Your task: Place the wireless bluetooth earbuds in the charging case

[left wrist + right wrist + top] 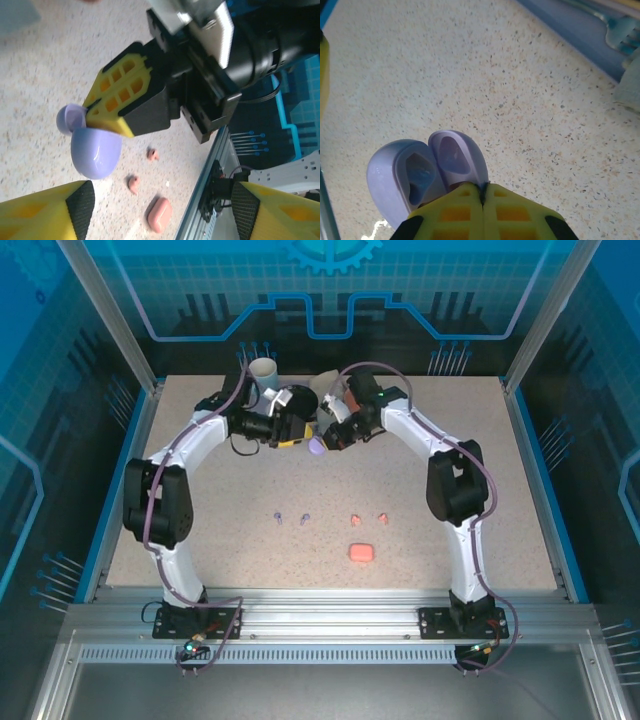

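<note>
At the far middle of the table (480, 490) the two arms meet nose to nose. The right gripper (328, 436) has its yellow fingers pressed together on the lavender charging case (316, 447). Its own wrist camera shows the fingers of that gripper (482, 192) meeting on the case's near edge, and the case (420, 175) lies open, lid and base side by side with their hollows facing the camera. From the left wrist the same grip shows side-on: the right gripper (89, 111) pinches where the two halves join, and the case (92, 145) hangs below its tips (whether its underside touches the table cannot be told). The left gripper (293, 437) sits just beside the case on its left. Its fingers are spread wide with nothing between them, as the left gripper (162, 197) shows one pad at each lower corner of its own view. The earbuds lie well apart from both grippers, in a loose row at mid-table, nearer the arm bases. The two lavender earbuds (278, 516) are on the left and the two salmon-pink earbuds (356, 519) on the right, each pair close together but not touching. A closed pink case (361, 552) rests just nearer than the pink pair. In the left wrist view the pink earbuds (152, 154) and the pink case (159, 214) lie on the table beyond the spread fingers.
</note>
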